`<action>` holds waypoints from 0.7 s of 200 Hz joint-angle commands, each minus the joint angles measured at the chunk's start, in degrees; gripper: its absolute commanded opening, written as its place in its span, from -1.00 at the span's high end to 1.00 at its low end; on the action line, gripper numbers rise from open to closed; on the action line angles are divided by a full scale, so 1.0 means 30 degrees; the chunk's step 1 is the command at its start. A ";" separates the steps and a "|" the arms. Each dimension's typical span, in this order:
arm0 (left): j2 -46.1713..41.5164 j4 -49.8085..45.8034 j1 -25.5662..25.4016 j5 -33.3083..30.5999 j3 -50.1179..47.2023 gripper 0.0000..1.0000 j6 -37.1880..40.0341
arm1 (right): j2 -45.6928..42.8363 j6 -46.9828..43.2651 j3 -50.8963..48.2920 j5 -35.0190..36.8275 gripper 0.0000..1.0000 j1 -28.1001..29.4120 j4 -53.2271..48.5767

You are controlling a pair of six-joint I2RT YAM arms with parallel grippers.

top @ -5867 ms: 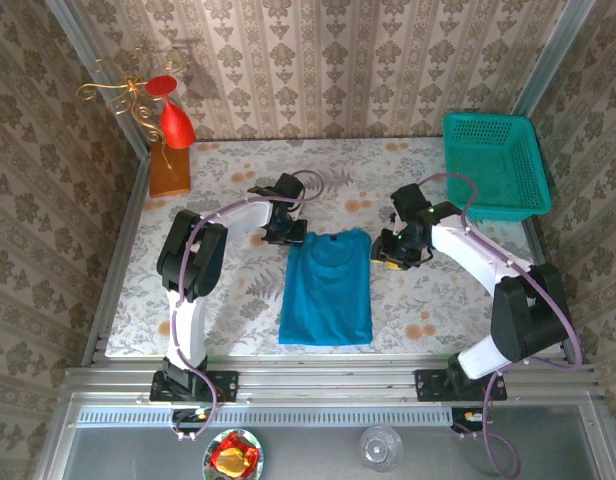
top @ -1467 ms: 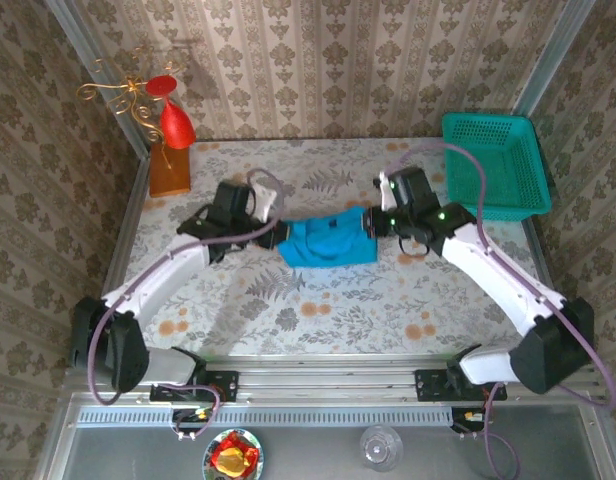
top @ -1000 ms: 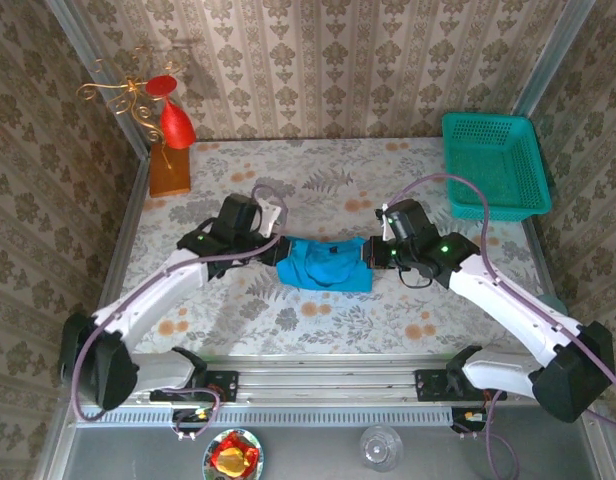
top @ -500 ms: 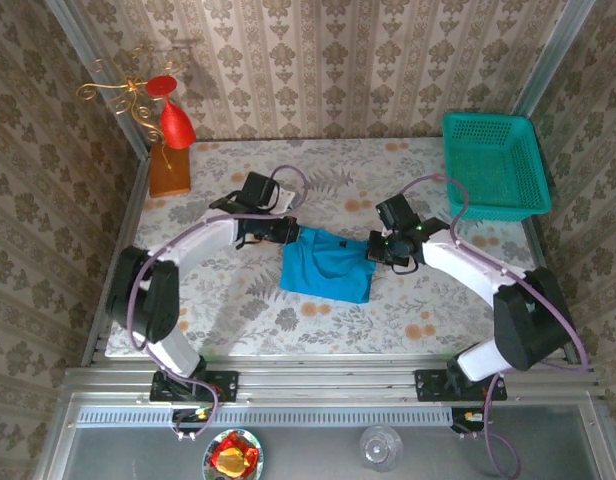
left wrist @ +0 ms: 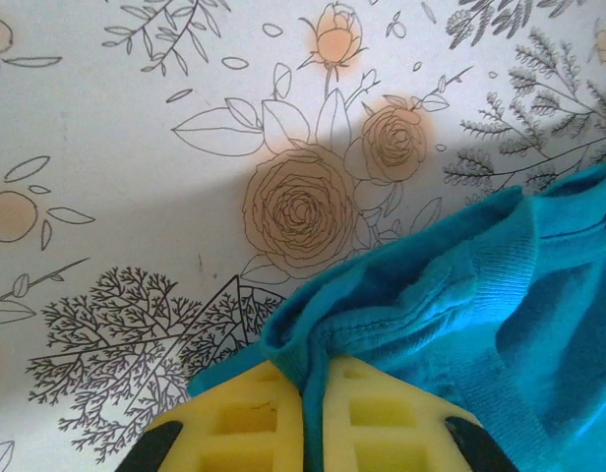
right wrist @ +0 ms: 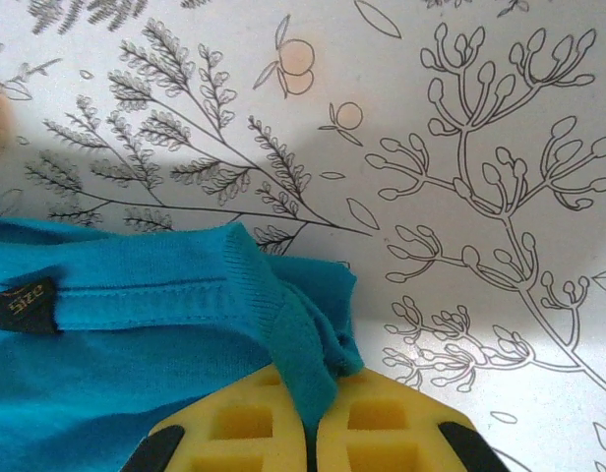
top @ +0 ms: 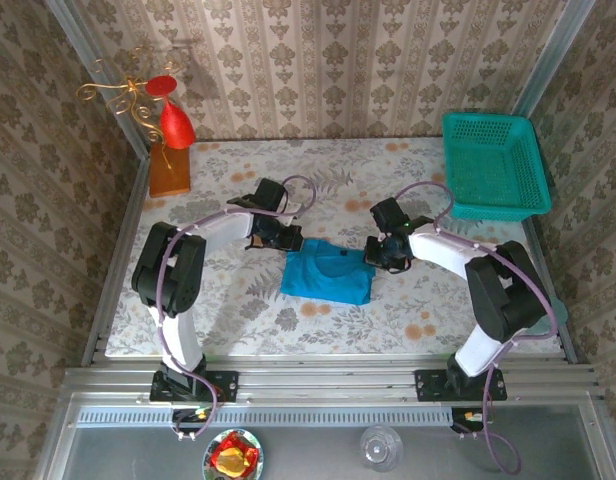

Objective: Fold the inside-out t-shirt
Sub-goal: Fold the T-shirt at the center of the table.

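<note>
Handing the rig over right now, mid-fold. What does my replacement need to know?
Left tool: shut on the t-shirt, pinching its far-left corner by the ribbed collar band.
Right tool: shut on the far-right corner, near the size tag.
T-shirt: mid-table between the two tools, lying as a compact, slightly skewed rectangle.
Done: judging by its shape, it is already folded down small.
Left: probably release both corners, square up the edges, and fold again if needed.

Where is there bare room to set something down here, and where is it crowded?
Free: the near strip between t-shirt and table edge; the far strip between wooden stand and basket. Crowded: the middle, where left gripper and right gripper pinch the t-shirt.
</note>
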 commanded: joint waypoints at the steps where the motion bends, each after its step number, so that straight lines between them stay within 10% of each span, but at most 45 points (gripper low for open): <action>1: 0.0174 -0.0853 0.0403 -0.0653 0.0498 0.91 0.0331 | 0.0301 -0.0392 0.0391 0.1170 0.94 -0.0166 -0.0632; 60: -0.3715 -0.1489 0.0512 -0.2351 -0.0495 0.45 -0.0630 | -0.2962 -0.0277 0.0858 0.0418 0.36 -0.0109 -0.2312; 99: -0.5497 -0.2209 0.0129 -0.2365 -0.1180 0.39 -0.1559 | -0.4725 0.0284 0.0767 -0.0464 0.42 0.0055 -0.3113; 140: -0.4193 -0.2264 -0.1918 -0.2294 -0.0654 0.55 -0.3558 | -0.3426 0.1196 0.0048 -0.7154 0.50 0.0503 -0.0554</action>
